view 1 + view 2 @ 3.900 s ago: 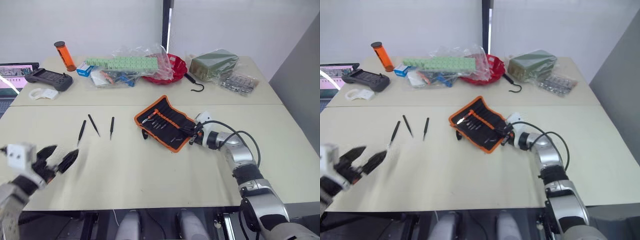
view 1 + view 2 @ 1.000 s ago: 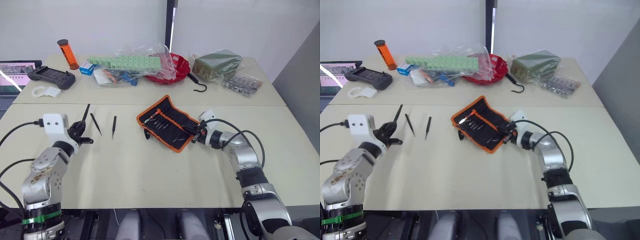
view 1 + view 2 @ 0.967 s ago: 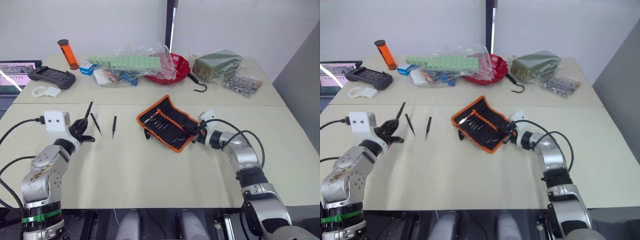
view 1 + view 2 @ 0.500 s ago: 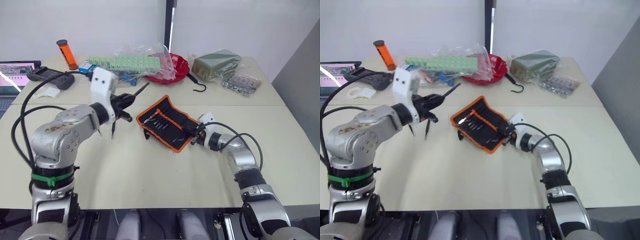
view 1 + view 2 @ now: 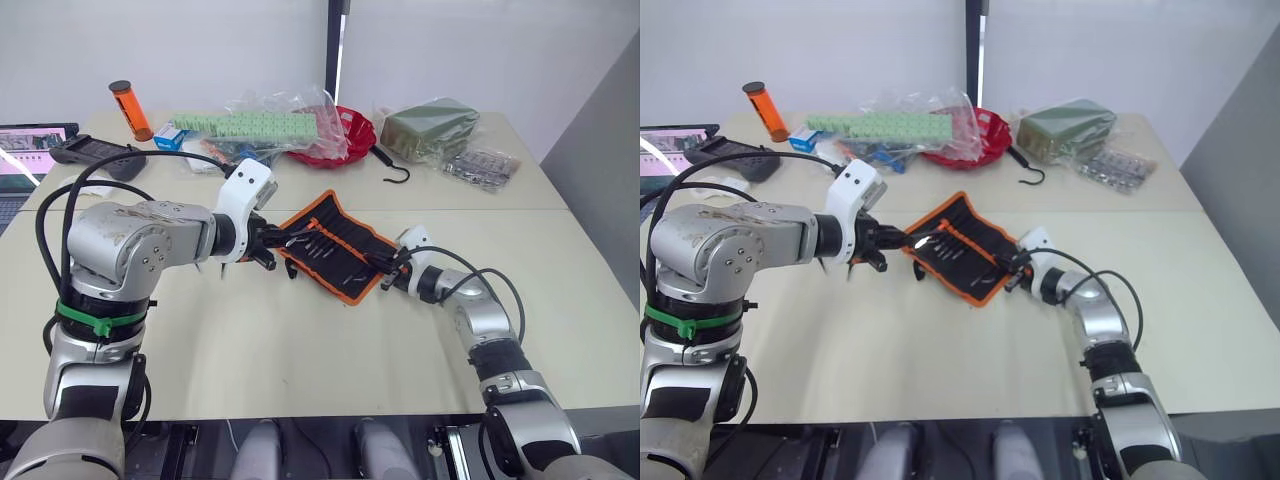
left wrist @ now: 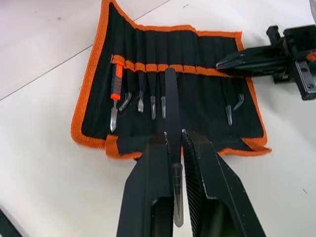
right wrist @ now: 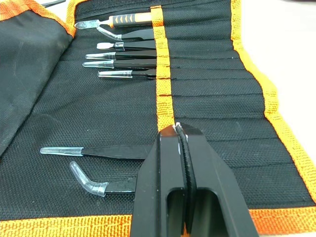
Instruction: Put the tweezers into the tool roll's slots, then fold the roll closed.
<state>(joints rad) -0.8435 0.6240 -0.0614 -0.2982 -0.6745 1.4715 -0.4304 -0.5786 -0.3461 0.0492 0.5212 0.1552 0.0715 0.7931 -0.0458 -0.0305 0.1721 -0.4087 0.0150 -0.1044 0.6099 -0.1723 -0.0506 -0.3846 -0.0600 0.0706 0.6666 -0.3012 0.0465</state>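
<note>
The tool roll lies open mid-table, black with orange trim. Several tools sit in its slots under the orange band. My left gripper is at the roll's left end, shut on a black tweezers. The tweezers' far end points toward the orange band, between filled slots and empty ones. At the roll's right edge my right gripper is shut, its tip resting on the black fabric with nothing held. It also appears in the left wrist view as the right gripper.
Along the far side stand a red bowl, a black hook, plastic bags of green parts, an orange tube, a controller and a green packet. A seam crosses the table.
My left arm has carried the tweezers from the table's left side over to the roll and holds them above it. The right gripper has stayed at the roll's right edge.
</note>
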